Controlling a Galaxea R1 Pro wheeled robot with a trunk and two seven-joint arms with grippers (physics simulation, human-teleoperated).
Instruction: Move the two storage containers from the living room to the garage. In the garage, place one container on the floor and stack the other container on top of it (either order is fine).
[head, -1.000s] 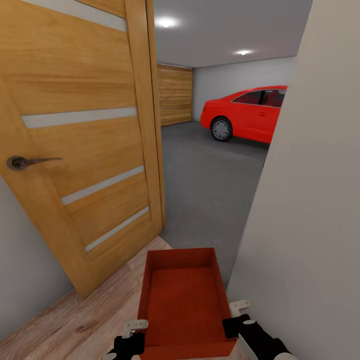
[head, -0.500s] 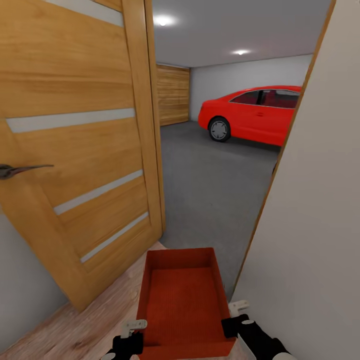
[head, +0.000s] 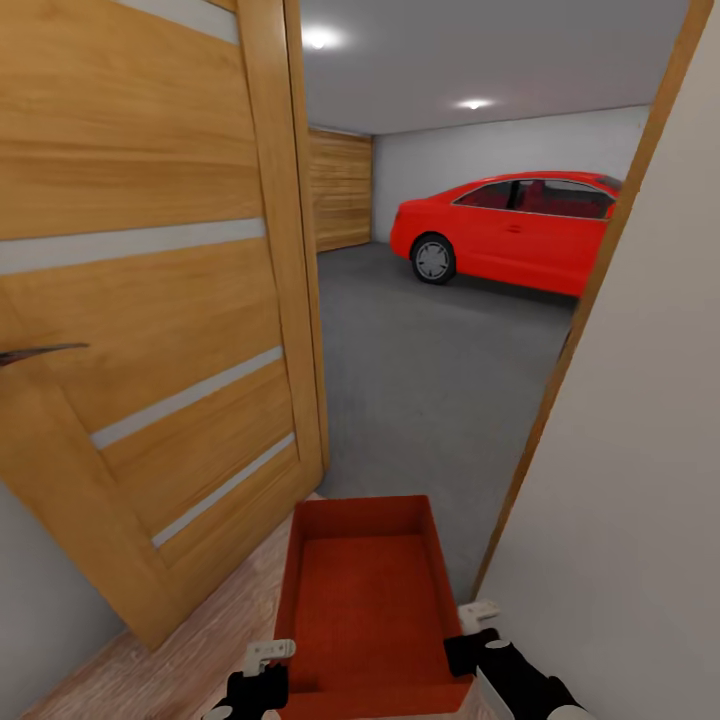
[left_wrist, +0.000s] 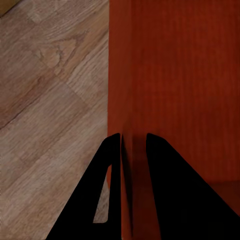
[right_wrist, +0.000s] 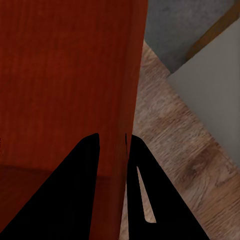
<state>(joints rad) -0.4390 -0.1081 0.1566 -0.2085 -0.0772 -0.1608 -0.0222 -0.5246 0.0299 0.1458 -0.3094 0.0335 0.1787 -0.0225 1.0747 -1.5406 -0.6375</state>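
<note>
One orange-red storage container is carried low at the doorway, over the wood plank floor just short of the garage floor. Its left wall is clenched by the left pincer and its right wall by the right pincer, one finger inside and one outside each wall. Beside the container, an open wooden door stands on one side and a pale wall on the other. For a good passage, the container should be kept level and centred between them, and the red car beyond the container should be avoided.
</note>
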